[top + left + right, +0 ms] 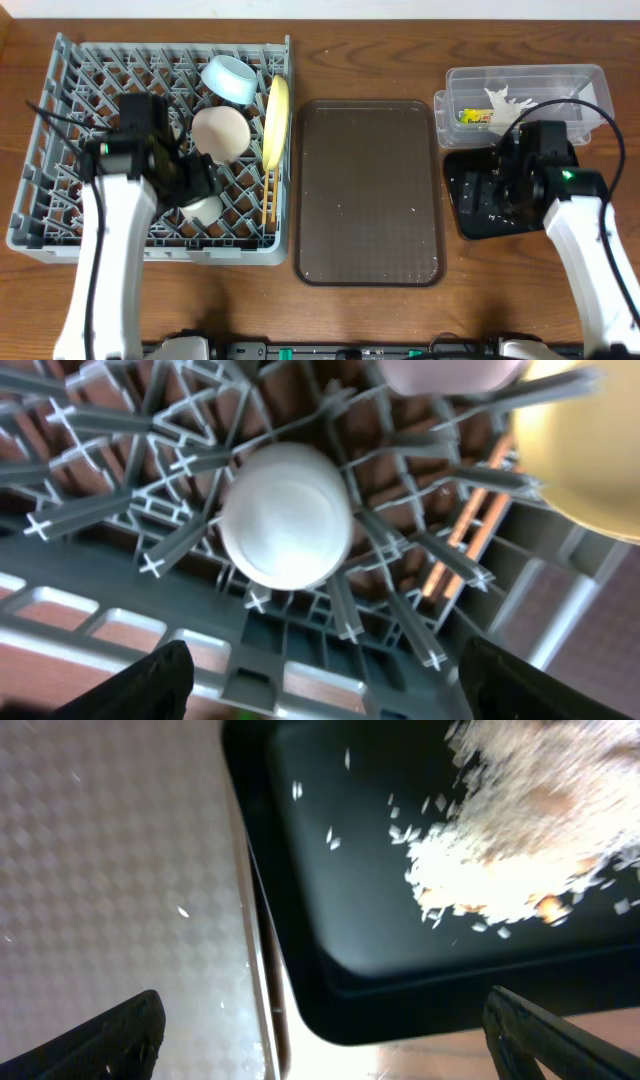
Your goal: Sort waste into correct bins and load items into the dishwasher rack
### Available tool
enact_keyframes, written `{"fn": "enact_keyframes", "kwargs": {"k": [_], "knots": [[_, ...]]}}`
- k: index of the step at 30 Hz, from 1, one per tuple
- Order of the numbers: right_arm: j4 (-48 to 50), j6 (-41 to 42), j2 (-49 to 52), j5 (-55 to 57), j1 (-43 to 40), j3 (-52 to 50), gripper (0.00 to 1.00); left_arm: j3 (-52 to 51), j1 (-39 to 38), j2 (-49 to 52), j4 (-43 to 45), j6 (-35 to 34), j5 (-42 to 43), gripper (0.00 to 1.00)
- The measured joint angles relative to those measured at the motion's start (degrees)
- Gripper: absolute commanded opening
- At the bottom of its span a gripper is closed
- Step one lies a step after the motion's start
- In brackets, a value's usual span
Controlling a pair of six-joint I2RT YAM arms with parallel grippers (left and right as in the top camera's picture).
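Note:
The grey dishwasher rack [60, 215] holds the light blue bowl [228, 78], the white bowl [220, 133], the yellow plate [277, 118] on edge, the chopsticks [267, 195] and the small white cup [203, 208]. My left gripper [192, 185] is open and empty just above the upturned cup [287, 515]. My right gripper [503, 190] is open and empty over the black tray [478, 222], which holds beige food scraps [520, 840]. The clear tub [525, 80] holds tissue [508, 100] and the snack wrapper [475, 116].
The large brown serving tray [368, 190] lies between the rack and the black tray, with a few crumbs on it. Its edge [110, 870] shows beside the black tray [350, 910] in the right wrist view. The yellow plate [585, 450] stands right of the cup.

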Motion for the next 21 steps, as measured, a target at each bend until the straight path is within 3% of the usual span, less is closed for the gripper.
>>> {"fn": "enact_keyframes", "kwargs": {"k": [5, 6, 7, 11, 15, 21], "knots": [[5.77, -0.15, -13.9, 0.42, 0.31, -6.49, 0.99, -10.19, -4.02, -17.25, 8.61, 1.09, -2.62, 0.87], [6.38, -0.17, -17.49, 0.66, 0.31, -8.0, 0.99, -12.52, -4.92, -21.77, 10.23, 1.31, -3.08, 0.91], [6.43, -0.17, -20.39, 0.9, 0.31, -9.05, 0.99, -14.16, -5.42, -25.09, 10.67, 1.68, -3.26, 0.97], [6.4, -0.17, -32.57, 3.32, 0.31, -12.2, 0.99, -18.84, -6.19, -37.94, 10.95, 1.88, -3.74, 0.97], [5.81, -0.17, -40.02, 5.11, 0.31, -12.57, 0.99, -19.12, -6.19, -44.37, 11.08, 1.88, -4.07, 0.97], [5.07, -0.17, -43.19, 5.99, 0.31, -12.57, 0.99, -19.15, -6.19, -48.22, 10.82, 1.9, -4.5, 0.98]]}}
